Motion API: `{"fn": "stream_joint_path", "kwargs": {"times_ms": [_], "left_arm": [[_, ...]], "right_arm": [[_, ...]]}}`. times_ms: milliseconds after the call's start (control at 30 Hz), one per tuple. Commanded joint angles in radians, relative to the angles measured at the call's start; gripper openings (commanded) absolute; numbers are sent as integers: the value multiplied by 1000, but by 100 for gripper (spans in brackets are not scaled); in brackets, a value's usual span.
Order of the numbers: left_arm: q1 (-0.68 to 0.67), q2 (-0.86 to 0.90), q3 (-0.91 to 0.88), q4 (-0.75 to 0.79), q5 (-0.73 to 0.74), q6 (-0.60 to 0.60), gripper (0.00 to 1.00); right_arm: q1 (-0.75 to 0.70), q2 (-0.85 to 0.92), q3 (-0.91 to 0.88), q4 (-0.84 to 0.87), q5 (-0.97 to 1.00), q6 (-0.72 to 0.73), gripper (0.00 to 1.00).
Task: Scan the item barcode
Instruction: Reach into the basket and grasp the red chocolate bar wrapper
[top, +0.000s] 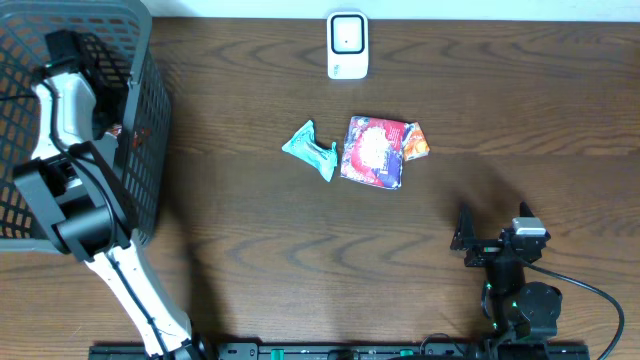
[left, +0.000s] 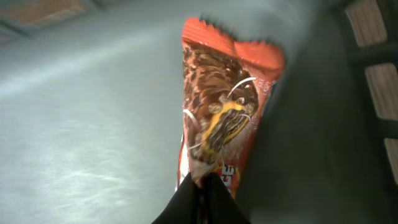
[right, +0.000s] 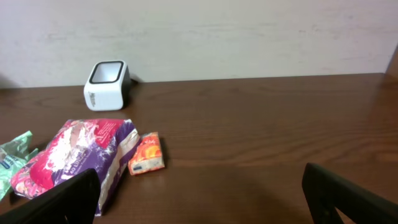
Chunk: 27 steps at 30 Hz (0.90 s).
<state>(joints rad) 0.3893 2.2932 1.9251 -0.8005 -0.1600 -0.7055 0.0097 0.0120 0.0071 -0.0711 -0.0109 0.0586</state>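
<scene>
Left jaws clenched on one end of the orange-red foil snack wrapper (left: 217, 118), down inside the grey mesh plastic basket (top: 152, 190), right jaws released; risk: thin pinch may slip, or the wrapper snag the basket wall, before reaching the white box-shaped scanner (top: 347, 45)

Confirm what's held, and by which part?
Left gripper pinches the orange snack packet by one end, inside the basket. Right gripper is open, holding nothing.
</scene>
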Motion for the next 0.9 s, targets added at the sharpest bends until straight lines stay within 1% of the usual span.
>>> {"fn": "stream_joint_path", "kwargs": {"times_ms": [0,100,233,333,367,433,467,500,667,867], "left_arm": [[24,-147,-5,-34,-37,21,8],[22,-206,-5,-83,-35,21,7],[12,-204,-11,-163,-34,14,7],[2,-200,-41,-155,-34,1,8],[-1,-200,-53,-144,-34,1,32],[-6,-200,-80,-119,-35,2,87],[-7,-200,-93,-110,-35,2,96],[-8,-200,-108,-106,-35,2,100],[-7,-200,-196,-46,-35,2,99],[-10,-200,-373,147,-32,2,100]], "right_arm": [[4,-5,-2,-4,2,-11,99],[4,-5,-2,-4,2,-11,99],[4,-5,-2,-4,2,-11,99],[4,-5,-2,-4,2,-11,99],[4,-5,-2,-4,2,-11,99],[4,-5,-2,-4,2,-11,99],[4,-5,-2,-4,2,-11,99],[4,-5,-2,-4,2,-11,99],[4,-5,-2,-4,2,-11,99],[4,-5,-2,-4,2,-11,99]]}}
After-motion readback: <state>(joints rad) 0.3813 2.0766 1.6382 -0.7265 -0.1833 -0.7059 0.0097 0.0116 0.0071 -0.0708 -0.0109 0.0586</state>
